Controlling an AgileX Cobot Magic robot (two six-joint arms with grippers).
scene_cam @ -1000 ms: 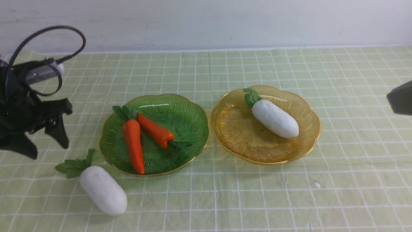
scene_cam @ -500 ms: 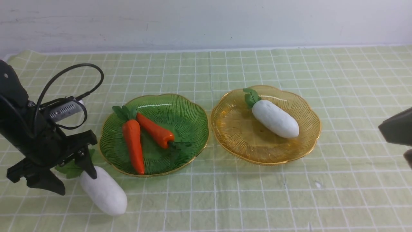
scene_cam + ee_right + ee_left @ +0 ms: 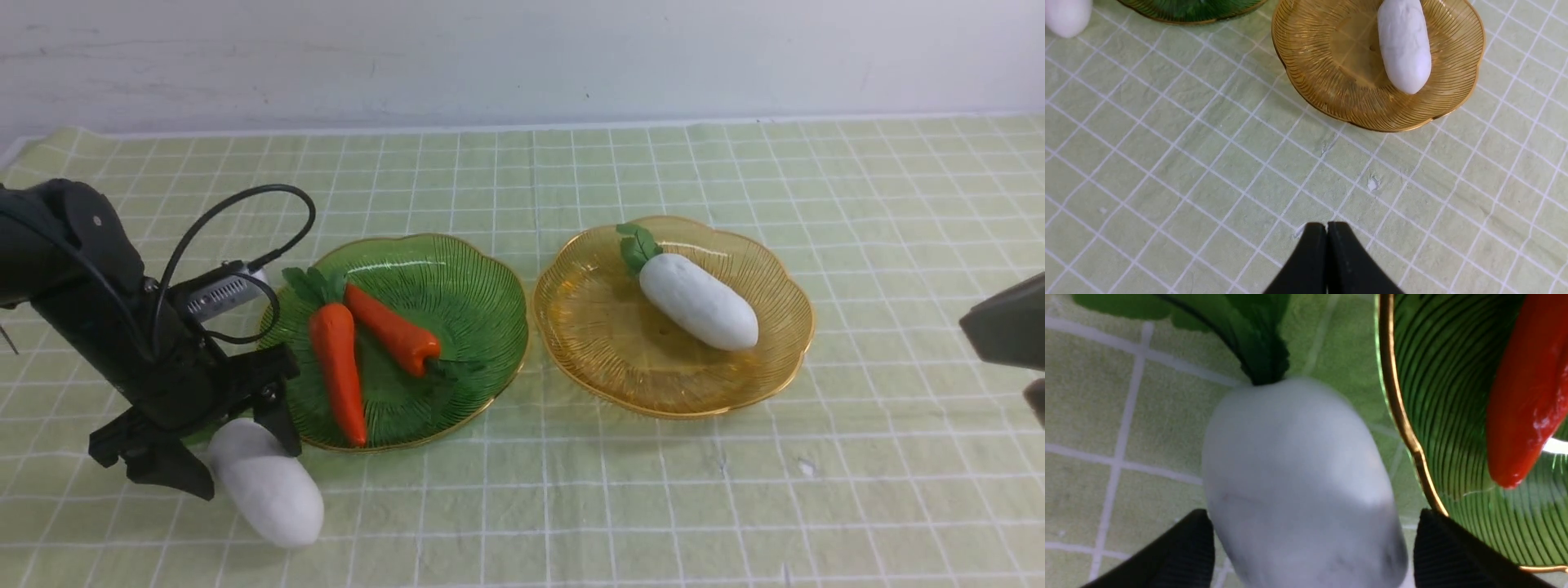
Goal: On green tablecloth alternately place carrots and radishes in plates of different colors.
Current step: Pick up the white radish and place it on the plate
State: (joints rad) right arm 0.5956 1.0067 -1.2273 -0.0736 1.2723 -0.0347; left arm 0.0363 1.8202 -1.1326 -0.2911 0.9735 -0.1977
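One white radish (image 3: pixel 269 490) lies on the green tablecloth (image 3: pixel 571 506), just in front of the green plate (image 3: pixel 490 269). My left gripper (image 3: pixel 242 465) is open and low over the radish's leaf end, one finger on each side; the left wrist view shows the radish (image 3: pixel 1298 477) between the black fingers (image 3: pixel 1453 555). Two orange carrots (image 3: pixel 336 367) (image 3: pixel 392 327) lie in the green plate. The amber plate (image 3: pixel 604 343) holds the other radish (image 3: pixel 698 300). My right gripper (image 3: pixel 1327 224) is shut and empty, hovering over bare cloth in front of the amber plate (image 3: pixel 1323 61).
A pale wall runs along the back of the table. The green plate's gold rim (image 3: pixel 1400 416) sits right beside the left gripper's inner finger. My right arm's dark body (image 3: pixel 1008 331) shows at the right edge of the front view.
My left arm swung right and down from the table's left side onto the loose radish, its jaws spreading wider. The right arm edged inward at first, then held still.
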